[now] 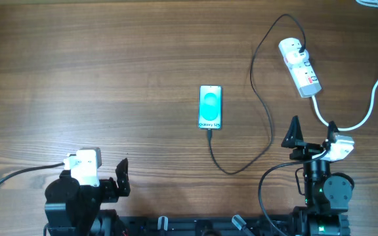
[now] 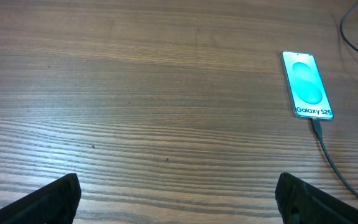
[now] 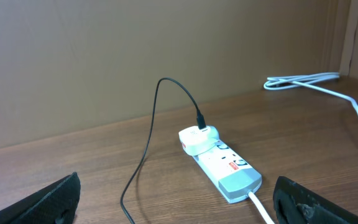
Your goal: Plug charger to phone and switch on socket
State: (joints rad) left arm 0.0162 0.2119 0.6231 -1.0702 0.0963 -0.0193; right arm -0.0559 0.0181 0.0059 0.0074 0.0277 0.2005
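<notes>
The phone [image 1: 210,107] lies flat mid-table, cyan-green screen up with a white Galaxy S25 strip; it also shows in the left wrist view [image 2: 307,84]. The charger cable [image 1: 261,98] runs from the phone's near end, its plug tip at the phone's port [image 2: 316,126], looping up to the white adapter [image 1: 291,47] on the socket [image 1: 302,70]. In the right wrist view the socket [image 3: 227,171] lies ahead with the adapter [image 3: 197,139] on it. My left gripper [image 2: 178,202] is open and empty near the front left. My right gripper [image 3: 176,202] is open and empty, short of the socket.
The socket's thick white cord [image 1: 366,108] curves from the strip's near end off to the far right; it shows in the right wrist view [image 3: 328,84] too. A brown wall stands behind the table.
</notes>
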